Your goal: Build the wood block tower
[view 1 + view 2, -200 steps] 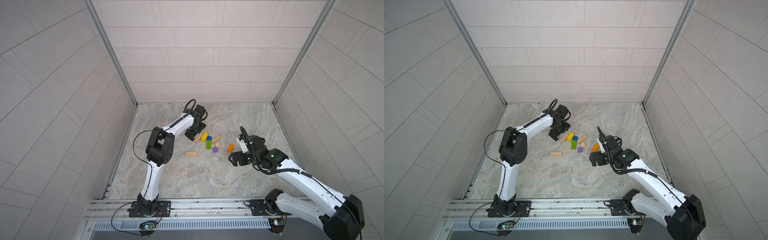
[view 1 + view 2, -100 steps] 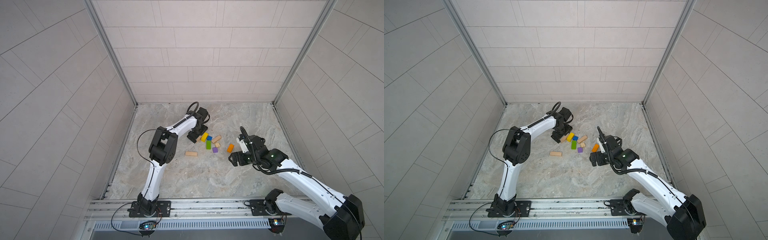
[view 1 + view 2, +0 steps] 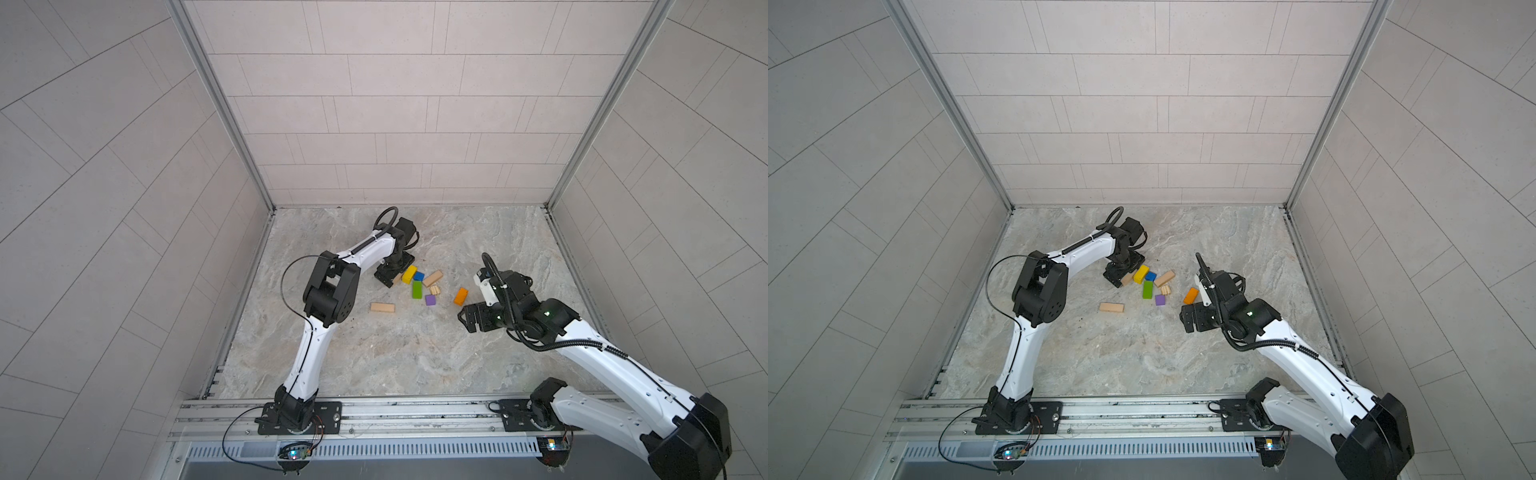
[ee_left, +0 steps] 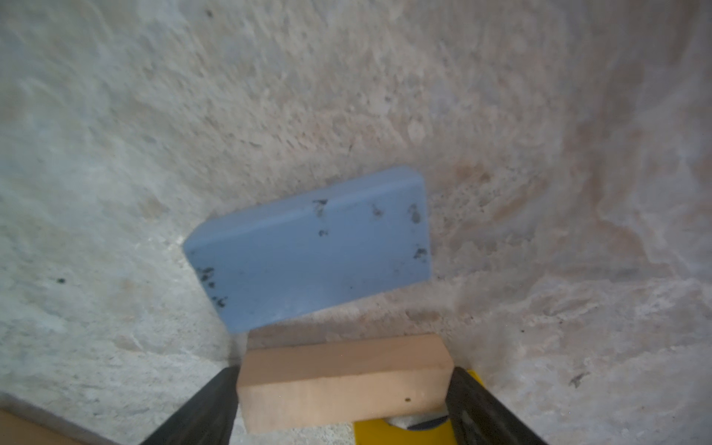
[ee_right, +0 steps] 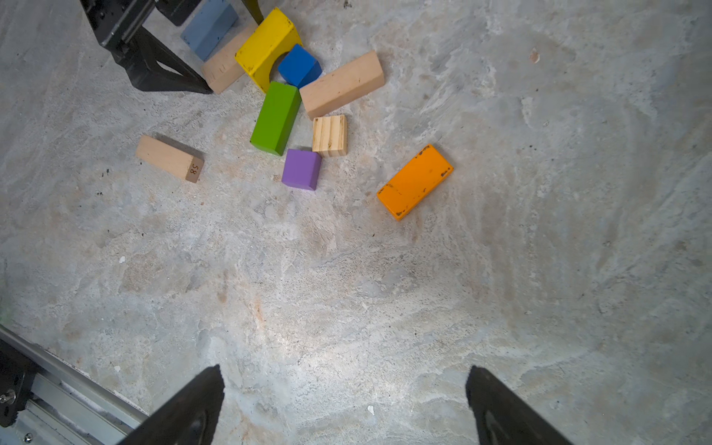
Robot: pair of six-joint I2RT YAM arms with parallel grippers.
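Mid-floor on rough marbled stone (image 3: 415, 353), wood blocks (image 3: 417, 289) lie at ten o'clock from the gaping right gripper (image 5: 345, 370). The left gripper (image 4: 345, 371) straddles a smooth tan bar (image 4: 343, 389), grip unclear, crowded by a scuffed light-blue bar (image 4: 312, 250) and a yellow arch (image 5: 266, 46).

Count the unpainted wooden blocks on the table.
4. A bare bar between the left gripper's jaws, beside the yellow block; a long bar by the blue cube; a striped cube beside the purple cube; a lone bar apart. Others may hide under the gripper.
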